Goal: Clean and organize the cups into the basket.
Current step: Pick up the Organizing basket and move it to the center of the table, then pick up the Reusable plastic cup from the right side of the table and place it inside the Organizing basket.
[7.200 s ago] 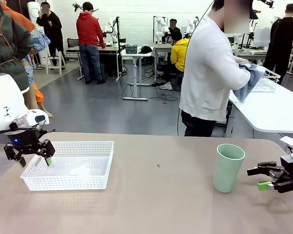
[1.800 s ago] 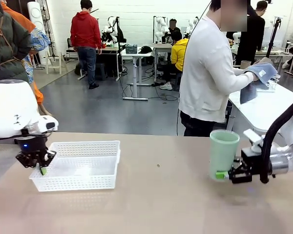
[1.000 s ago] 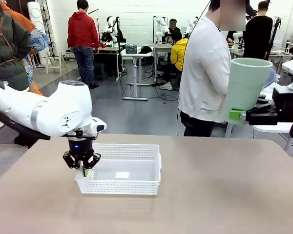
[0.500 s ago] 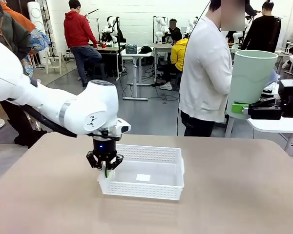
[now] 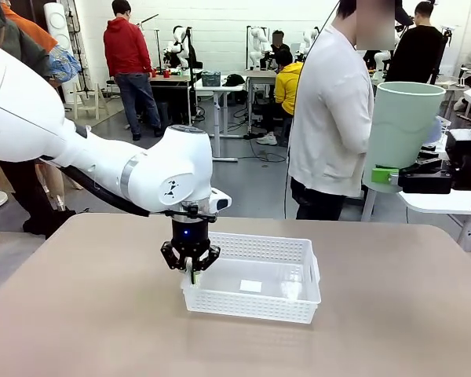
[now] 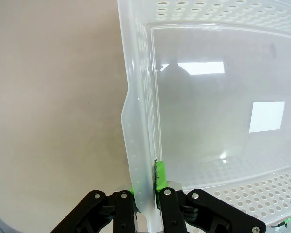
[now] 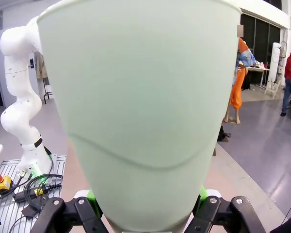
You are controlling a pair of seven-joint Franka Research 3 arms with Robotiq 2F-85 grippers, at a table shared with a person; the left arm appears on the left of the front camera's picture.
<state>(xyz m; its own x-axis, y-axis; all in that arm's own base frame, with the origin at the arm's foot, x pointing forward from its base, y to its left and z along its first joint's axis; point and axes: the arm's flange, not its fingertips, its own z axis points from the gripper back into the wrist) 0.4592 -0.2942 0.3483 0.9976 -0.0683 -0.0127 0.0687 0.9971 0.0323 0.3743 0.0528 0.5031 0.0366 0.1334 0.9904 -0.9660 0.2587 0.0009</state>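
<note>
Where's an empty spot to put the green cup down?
The basket floor is bare between its walls. The table is bare right of the basket too. Crowded: the basket's left wall, pinched by the left pincer. The right pincer holds the green cup high.

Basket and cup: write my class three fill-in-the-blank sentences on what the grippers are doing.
1. The left gripper is ____ on a wall of the basket.
2. The right gripper holds a ____ cup upright.
3. The basket has ____ cups inside.

Missing words: shut; green; no
</note>
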